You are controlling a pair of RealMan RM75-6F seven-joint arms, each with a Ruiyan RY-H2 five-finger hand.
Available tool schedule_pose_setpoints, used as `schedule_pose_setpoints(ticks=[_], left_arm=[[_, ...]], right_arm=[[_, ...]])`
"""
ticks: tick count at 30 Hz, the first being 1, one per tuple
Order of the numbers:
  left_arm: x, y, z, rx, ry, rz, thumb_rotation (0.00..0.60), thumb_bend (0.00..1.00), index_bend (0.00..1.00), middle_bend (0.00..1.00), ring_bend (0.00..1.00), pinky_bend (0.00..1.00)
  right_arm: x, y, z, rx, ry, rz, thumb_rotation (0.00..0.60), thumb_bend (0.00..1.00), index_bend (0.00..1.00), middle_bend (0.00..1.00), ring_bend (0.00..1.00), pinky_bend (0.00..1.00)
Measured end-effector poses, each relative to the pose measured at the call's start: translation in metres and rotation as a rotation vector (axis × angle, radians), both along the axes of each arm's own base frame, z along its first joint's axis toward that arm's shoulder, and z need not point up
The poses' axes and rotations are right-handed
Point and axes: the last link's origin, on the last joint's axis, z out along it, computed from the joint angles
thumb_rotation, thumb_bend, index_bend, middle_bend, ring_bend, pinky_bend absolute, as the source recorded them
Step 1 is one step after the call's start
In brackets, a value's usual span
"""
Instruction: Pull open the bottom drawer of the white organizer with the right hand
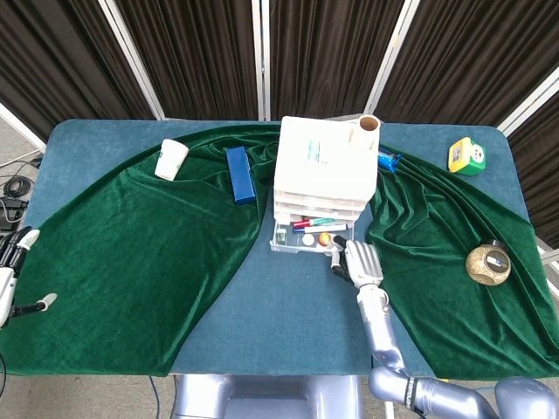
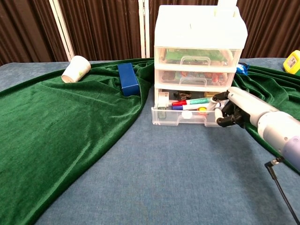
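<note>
Bottom drawer (image 2: 185, 116) of the white plastic three-drawer organizer (image 2: 200, 51) sits partly out, coloured markers and small round bits visible inside. The organizer stands mid-table at the far side, where the green cloth parts. The right hand (image 2: 233, 108) is at the drawer's right front corner, fingers curled against the front edge, gripping the drawer there as far as the chest view shows (the exact contact is hidden behind the knuckles). In the head view the right hand (image 1: 360, 260) sits just in front of the drawer (image 1: 306, 236).

My read on doing this well: the pull is off-centre, so the drawer could skew and bind, or drag the light organizer forward. Pull straight toward the robot, low and level, slowly. Stop before the drawer leaves its rails. Watch whether the organizer body shifts.

Left hand (image 1: 10, 271) is far off at the left table edge, holding nothing, fingers apart.

Surface: blue table (image 1: 288, 314) with a crumpled dark green velvet cloth (image 1: 131, 253) draped over both sides, bare blue strip in the middle. Dark pleated curtains (image 1: 192, 44) with white frame posts behind.
</note>
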Motion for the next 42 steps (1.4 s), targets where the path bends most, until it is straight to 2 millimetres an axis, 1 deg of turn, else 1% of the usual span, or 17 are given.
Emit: schedule_pose_setpoints(ticks=[7, 9, 11, 14, 17, 19, 24, 27, 29, 30, 31, 33, 35, 37, 40, 42], left_arm=[[0.002, -0.002, 0.0, 0.003, 0.001, -0.008, 0.6, 0.03, 0.0, 0.0, 0.0, 0.0], [0.003, -0.002, 0.0, 0.004, 0.001, -0.008, 0.6, 0.03, 0.0, 0.0, 0.0, 0.0], [0.002, -0.002, 0.0, 0.004, 0.0, -0.008, 0.6, 0.03, 0.0, 0.0, 0.0, 0.0], [0.002, -0.002, 0.001, 0.004, 0.0, -0.008, 0.6, 0.03, 0.0, 0.0, 0.0, 0.0], [0.002, -0.002, 0.0, 0.003, 0.001, -0.006, 0.6, 0.03, 0.0, 0.0, 0.0, 0.0], [0.002, -0.001, 0.0, 0.001, 0.002, -0.006, 0.6, 0.03, 0.0, 0.0, 0.0, 0.0], [0.001, -0.001, 0.0, 0.001, 0.005, -0.005, 0.6, 0.03, 0.0, 0.0, 0.0, 0.0], [0.001, -0.001, 0.0, 0.003, 0.009, -0.004, 0.6, 0.03, 0.0, 0.0, 0.0, 0.0], [0.0, -0.001, -0.001, 0.004, 0.014, -0.003, 0.6, 0.03, 0.0, 0.0, 0.0, 0.0], [0.001, -0.001, -0.001, 0.004, 0.017, -0.003, 0.6, 0.03, 0.0, 0.0, 0.0, 0.0], [0.001, -0.002, -0.002, 0.005, 0.021, -0.005, 0.6, 0.03, 0.0, 0.0, 0.0, 0.0], [0.002, -0.002, -0.003, 0.009, 0.025, -0.011, 0.6, 0.03, 0.0, 0.0, 0.0, 0.0], [0.002, -0.003, -0.004, 0.011, 0.035, -0.016, 0.6, 0.03, 0.0, 0.0, 0.0, 0.0], [0.001, -0.004, -0.007, 0.011, 0.044, -0.015, 0.6, 0.03, 0.0, 0.0, 0.0, 0.0], [0.001, -0.006, -0.009, 0.016, 0.059, -0.014, 0.6, 0.03, 0.0, 0.0, 0.0, 0.0], [0.001, -0.006, -0.01, 0.02, 0.068, -0.015, 0.6, 0.03, 0.0, 0.0, 0.0, 0.0]], right_arm=[[-0.005, 0.017, 0.01, 0.013, 0.017, -0.001, 0.6, 0.64, 0.49, 0.89, 0.91, 0.79], [-0.007, 0.019, 0.011, 0.014, 0.025, -0.004, 0.6, 0.64, 0.42, 0.89, 0.91, 0.79], [-0.008, 0.019, 0.011, 0.015, 0.022, -0.005, 0.6, 0.63, 0.28, 0.88, 0.9, 0.78], [-0.009, 0.017, 0.012, 0.01, 0.018, -0.006, 0.6, 0.6, 0.15, 0.87, 0.89, 0.78], [-0.011, 0.015, 0.014, 0.001, 0.02, -0.003, 0.6, 0.58, 0.09, 0.86, 0.89, 0.77], [-0.011, 0.015, 0.016, -0.004, 0.025, 0.003, 0.6, 0.58, 0.07, 0.86, 0.89, 0.77], [-0.013, 0.02, 0.025, -0.026, 0.041, 0.026, 0.6, 0.57, 0.07, 0.84, 0.87, 0.75], [-0.017, 0.026, 0.035, -0.058, 0.059, 0.043, 0.6, 0.56, 0.08, 0.74, 0.78, 0.66], [-0.021, 0.03, 0.045, -0.084, 0.075, 0.053, 0.6, 0.54, 0.08, 0.63, 0.69, 0.59], [-0.026, 0.034, 0.053, -0.104, 0.09, 0.058, 0.6, 0.53, 0.08, 0.59, 0.66, 0.56], [-0.03, 0.038, 0.06, -0.12, 0.102, 0.062, 0.6, 0.52, 0.08, 0.53, 0.61, 0.51], [-0.039, 0.046, 0.077, -0.153, 0.131, 0.068, 0.6, 0.46, 0.09, 0.41, 0.49, 0.36], [-0.048, 0.054, 0.092, -0.172, 0.151, 0.074, 0.6, 0.33, 0.08, 0.21, 0.28, 0.15], [-0.058, 0.063, 0.108, -0.184, 0.172, 0.079, 0.6, 0.24, 0.05, 0.07, 0.1, 0.03], [-0.075, 0.077, 0.132, -0.2, 0.212, 0.081, 0.6, 0.17, 0.0, 0.0, 0.0, 0.0], [-0.087, 0.088, 0.147, -0.207, 0.251, 0.074, 0.6, 0.15, 0.0, 0.0, 0.0, 0.0]])
